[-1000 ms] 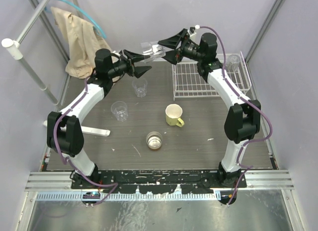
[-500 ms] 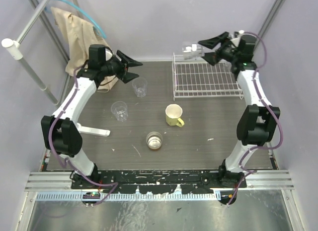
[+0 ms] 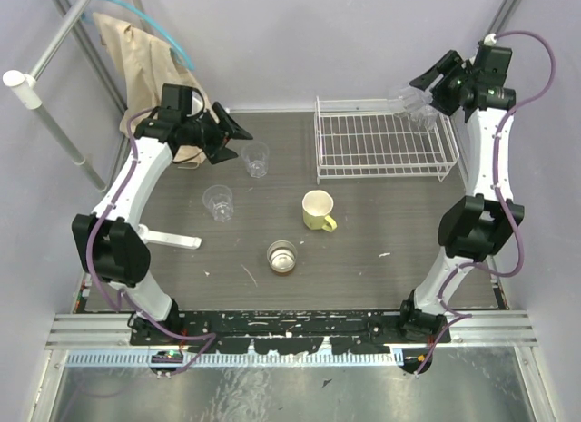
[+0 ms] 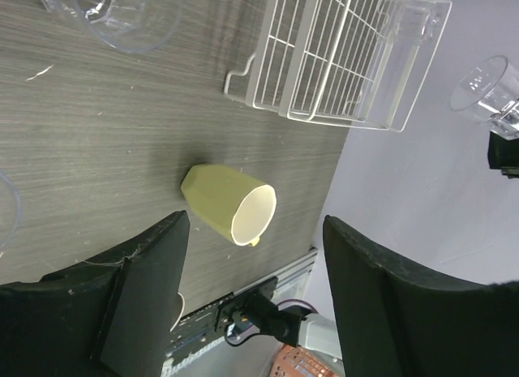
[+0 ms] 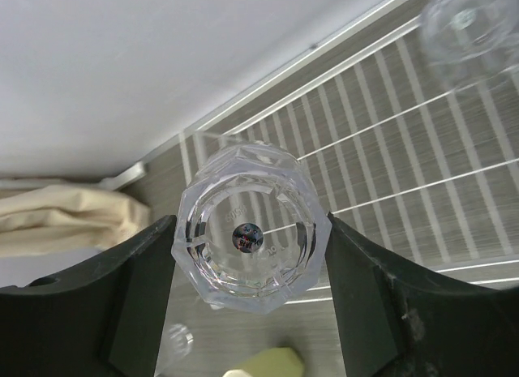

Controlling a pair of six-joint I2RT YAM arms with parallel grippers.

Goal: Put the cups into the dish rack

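Dish rack (image 3: 363, 154) holding one tumbler (image 5: 466, 20); second tumbler (image 5: 247, 231) clamped in right gripper (image 5: 247, 263) above it; left gripper (image 4: 255, 272) spread, empty. Two tumblers (image 3: 257, 159) (image 3: 218, 201), yellow mug (image 3: 318, 210), metallic cup (image 3: 282, 256) not yet loaded.

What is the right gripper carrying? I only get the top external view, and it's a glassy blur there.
Observer: The right wrist view shows the right gripper closed on a clear faceted tumbler.
Operator: Is it over the rack?
Observer: The dish rack wires show right behind it in that view, and a second tumbler stands inside.
Operator: And the left gripper?
Observer: Its wrist view shows the left gripper open and empty, the yellow mug on the table beyond.
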